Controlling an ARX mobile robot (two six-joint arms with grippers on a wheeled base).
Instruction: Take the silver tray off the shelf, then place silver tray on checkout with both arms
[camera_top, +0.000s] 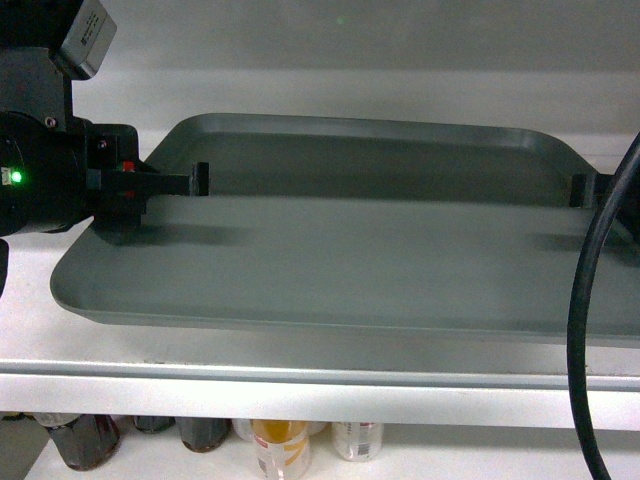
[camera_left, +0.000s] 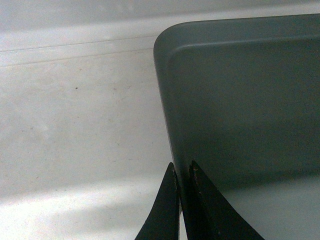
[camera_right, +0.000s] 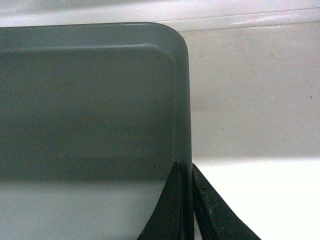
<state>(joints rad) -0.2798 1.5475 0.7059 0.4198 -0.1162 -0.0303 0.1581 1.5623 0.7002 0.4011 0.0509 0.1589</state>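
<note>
The silver tray lies on the white shelf, its long side toward me. My left gripper is at the tray's left rim. In the left wrist view this gripper is shut on that rim, one finger outside and one inside the silver tray. My right gripper is at the right rim. The right wrist view shows it pinching the edge of the silver tray the same way. The checkout is out of view.
Behind the tray stands the shelf's pale back panel. A thick black cable hangs down at the right. Below the shelf's front edge, bottles and jars stand on a lower level.
</note>
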